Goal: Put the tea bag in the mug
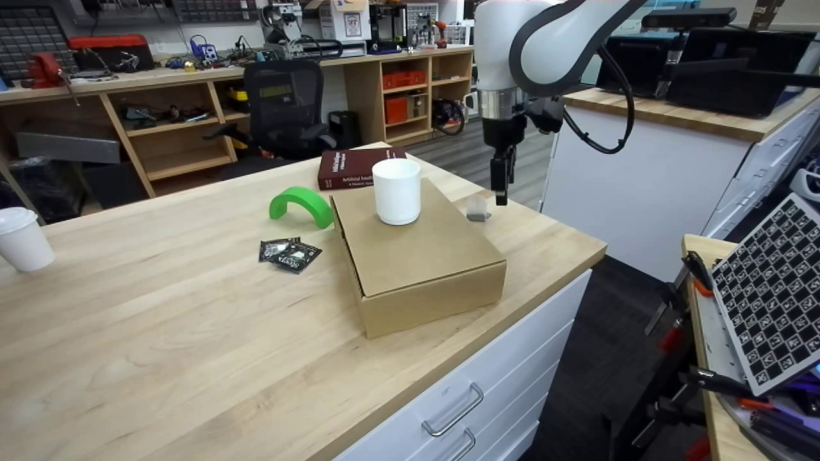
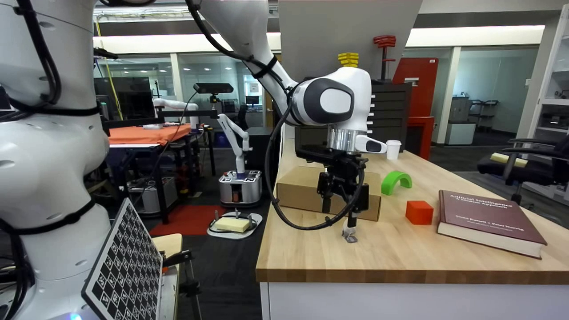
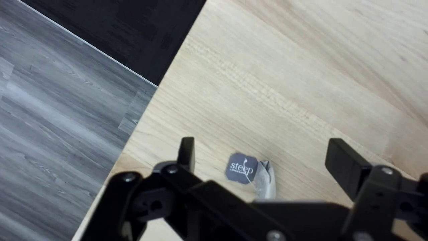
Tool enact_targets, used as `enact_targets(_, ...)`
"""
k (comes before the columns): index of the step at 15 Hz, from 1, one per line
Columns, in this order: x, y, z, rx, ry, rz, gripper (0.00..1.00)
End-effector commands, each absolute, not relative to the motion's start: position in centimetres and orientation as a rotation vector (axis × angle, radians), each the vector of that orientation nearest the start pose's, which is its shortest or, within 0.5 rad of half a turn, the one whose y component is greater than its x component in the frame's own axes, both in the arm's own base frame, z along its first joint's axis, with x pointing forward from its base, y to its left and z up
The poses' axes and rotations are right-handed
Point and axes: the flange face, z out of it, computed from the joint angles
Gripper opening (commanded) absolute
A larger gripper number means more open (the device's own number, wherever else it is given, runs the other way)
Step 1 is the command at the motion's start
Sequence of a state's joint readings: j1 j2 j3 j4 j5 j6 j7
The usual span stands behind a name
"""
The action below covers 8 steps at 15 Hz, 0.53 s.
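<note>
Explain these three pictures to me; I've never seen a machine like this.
The white machine is a robot arm. Both exterior views look at it from outside; the wrist view is taken from the arm itself, looking down past its black fingers. These stand open and hold nothing. Between them in that view, a tea bag with a grey tag rests on the wooden table. The plain white mug meant for it stands upright on a cardboard box. Also on the table are a green arch, a dark red book, an orange-red block, black packets and a lidded white cup.
</note>
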State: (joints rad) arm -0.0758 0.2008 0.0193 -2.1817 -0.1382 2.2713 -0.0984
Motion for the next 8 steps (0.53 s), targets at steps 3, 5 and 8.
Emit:
enact_targets(3, 56.7, -2.3, 28.7, -3.209, -0.303, 0.203, 1.00)
enact_targets(5, 57.4, -2.3, 29.0, -3.213, -0.305, 0.182, 1.00)
enact_targets(8, 57.8, -2.7, 30.0, -3.211, -0.299, 0.153, 1.00)
